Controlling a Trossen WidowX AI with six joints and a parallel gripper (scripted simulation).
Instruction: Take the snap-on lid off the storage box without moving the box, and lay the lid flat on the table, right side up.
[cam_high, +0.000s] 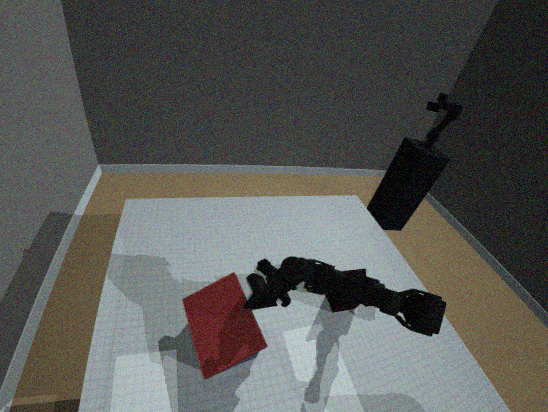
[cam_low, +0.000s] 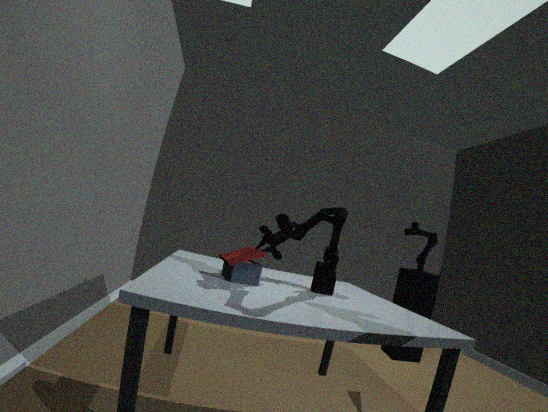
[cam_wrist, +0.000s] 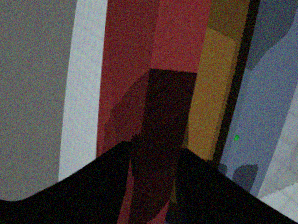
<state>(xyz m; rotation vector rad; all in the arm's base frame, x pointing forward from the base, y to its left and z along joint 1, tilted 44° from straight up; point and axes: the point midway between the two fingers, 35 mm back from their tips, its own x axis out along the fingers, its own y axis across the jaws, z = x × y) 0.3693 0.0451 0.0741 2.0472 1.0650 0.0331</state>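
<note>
One arm only, so no choice of side arises. From the top view we note the red lid (cam_high: 223, 325) lying to the camera-left of the claw (cam_high: 260, 295), its long axis running from the far edge by the claw down toward the near desk (cam_high: 320, 220) edge. The claw meets the lid at its upper right edge; we judge that the next move turns on this, since lifting from that one edge tips the lid about the opposite side. The box is hidden beneath the lid here.

In the exterior view we see what the top view hides: the box (cam_low: 246, 272) sits on the desk and the lid (cam_low: 241, 255) rests tilted on it, raised at the side where the claw (cam_low: 265, 245) meets it. The lid is not yet free.

In the wrist view we find the claw (cam_wrist: 154, 163) pinching the lid's edge (cam_wrist: 149, 50), the dark fingers closed on either side of the red rim. A tan strip shows beside the lid; we cannot tell whether it is the box interior.
</note>
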